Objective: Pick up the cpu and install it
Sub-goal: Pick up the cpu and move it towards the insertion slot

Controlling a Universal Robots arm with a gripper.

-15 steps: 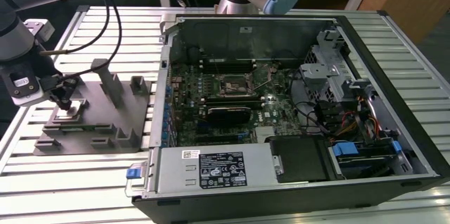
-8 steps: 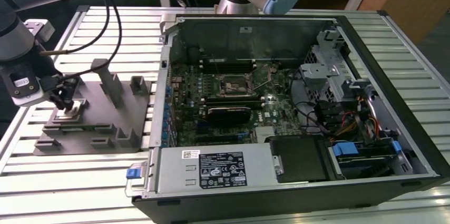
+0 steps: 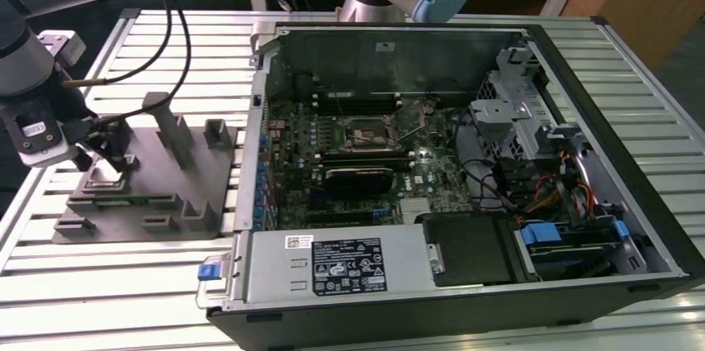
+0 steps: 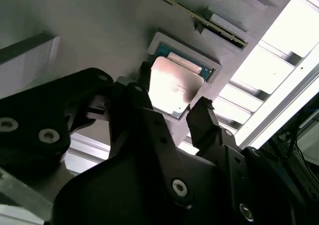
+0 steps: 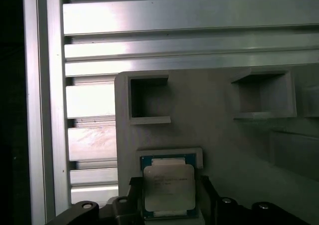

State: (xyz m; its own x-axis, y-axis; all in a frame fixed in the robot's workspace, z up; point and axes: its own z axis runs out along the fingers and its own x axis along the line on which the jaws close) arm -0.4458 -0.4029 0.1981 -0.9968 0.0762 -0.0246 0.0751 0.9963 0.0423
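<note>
The cpu (image 5: 168, 187), a small square chip with a shiny silver top and a green rim, lies in a shallow pocket of the grey fixture block (image 5: 209, 125). In the second wrist view the cpu (image 4: 174, 85) sits between my two black fingers. My gripper (image 4: 170, 93) is down on it, with the fingertips open on either side of the chip. In the exterior view my gripper (image 3: 101, 161) is low over the fixture block (image 3: 165, 194) at the exterior view's left. The chip still looks seated in its pocket.
An open computer case (image 3: 573, 120) lies at the exterior view's right, with the motherboard and its black-framed socket (image 3: 364, 132) near the middle. Grey uprights (image 3: 177, 128) rise from the fixture block beside my gripper. Everything rests on a slatted aluminium table (image 3: 132, 285).
</note>
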